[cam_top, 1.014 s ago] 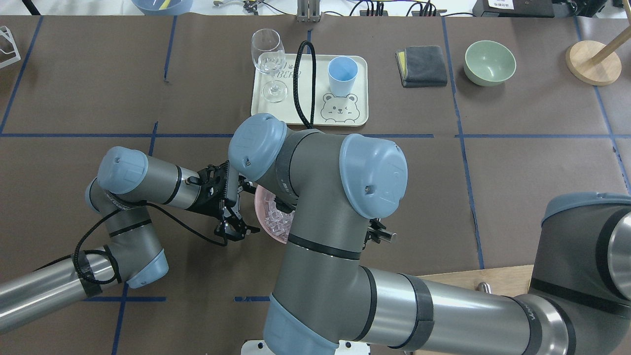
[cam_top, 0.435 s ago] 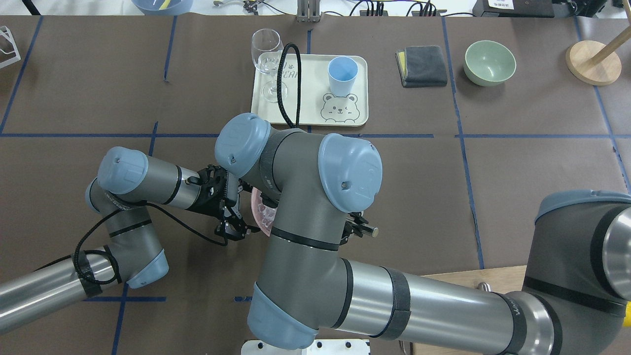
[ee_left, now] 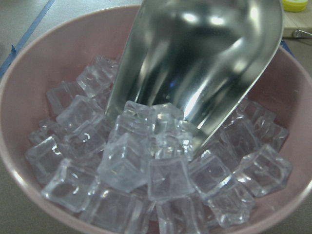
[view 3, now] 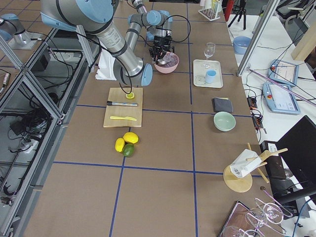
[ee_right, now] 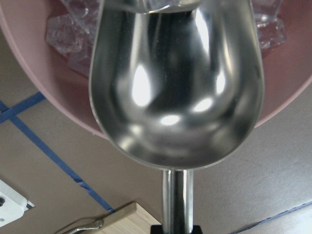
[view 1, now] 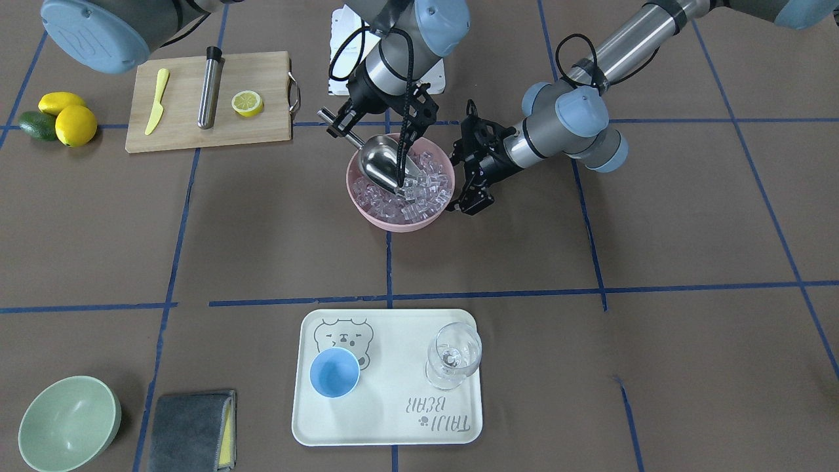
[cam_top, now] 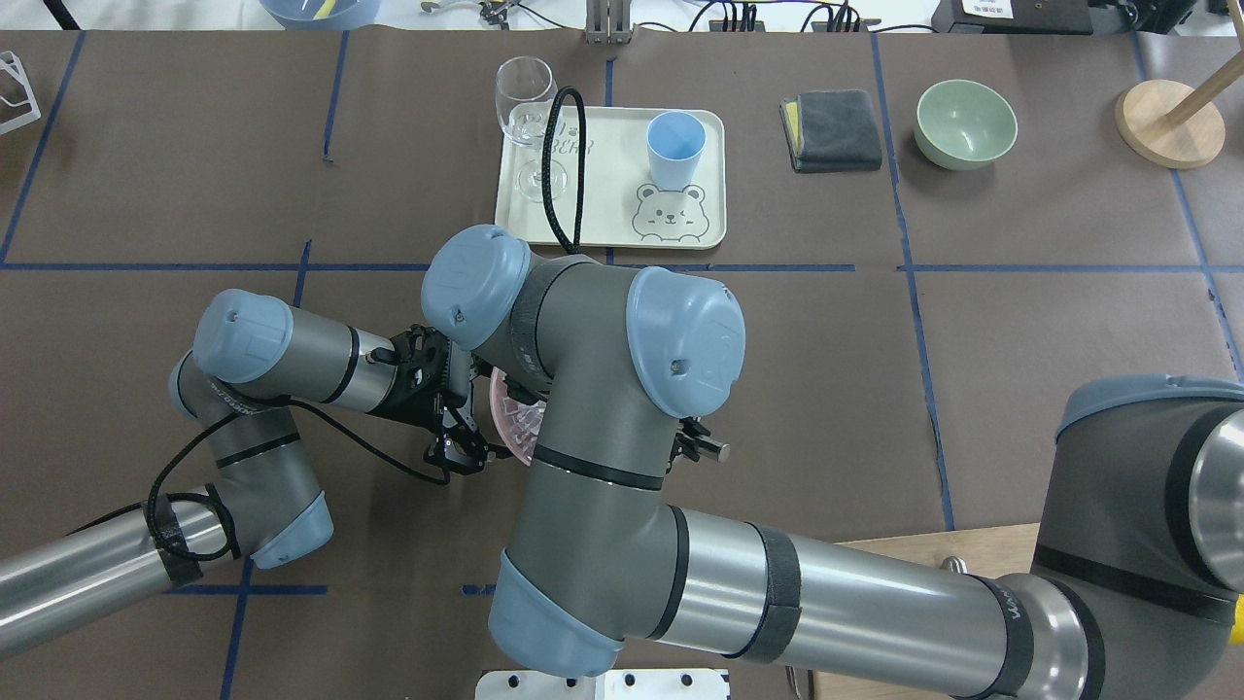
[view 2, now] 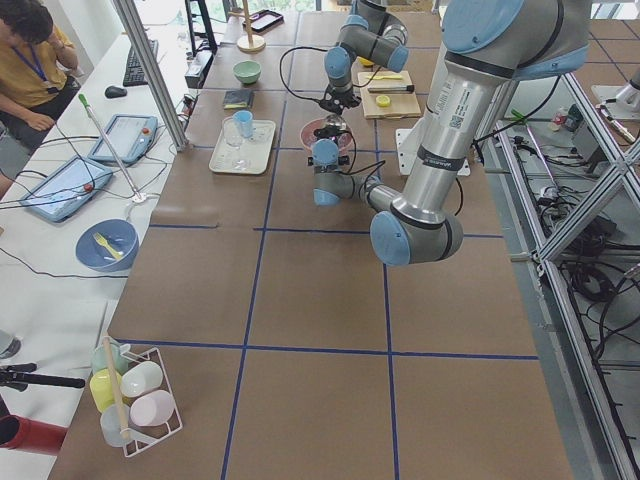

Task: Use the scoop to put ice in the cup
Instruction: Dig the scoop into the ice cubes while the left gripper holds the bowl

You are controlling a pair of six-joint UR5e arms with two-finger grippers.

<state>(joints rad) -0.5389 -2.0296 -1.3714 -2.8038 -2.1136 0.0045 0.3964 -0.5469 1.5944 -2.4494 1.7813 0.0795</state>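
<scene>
The silver scoop (view 1: pixel 381 162) is tilted down into the pink bowl (view 1: pixel 393 223), its tip dug into the ice (view 1: pixel 423 193). My right gripper (view 1: pixel 342 124) is shut on the scoop's handle. The left wrist view shows the trough (ee_left: pixel 195 63) pressing into the cubes (ee_left: pixel 146 165) and holding some ice in its mouth. The right wrist view shows the trough's inside (ee_right: pixel 175 83). My left gripper (view 1: pixel 467 200) is at the bowl's rim and is wide open. The light-blue cup (view 1: pixel 334 372) stands empty on the cream tray (view 1: pixel 393 419), well away from the bowl.
A clear stemmed glass (view 1: pixel 453 357) stands on the tray beside the cup. A pale green bowl (view 1: pixel 69 423) and a grey cloth (view 1: pixel 190 429) lie near it. A cutting board (view 1: pixel 262 134) carries a knife, a steel tube and a lemon half. My right arm hides most of the bowl in the overhead view.
My right arm has swung left in the overhead view, carrying the scoop handle left and covering more of the pink bowl. The left arm has not moved.
</scene>
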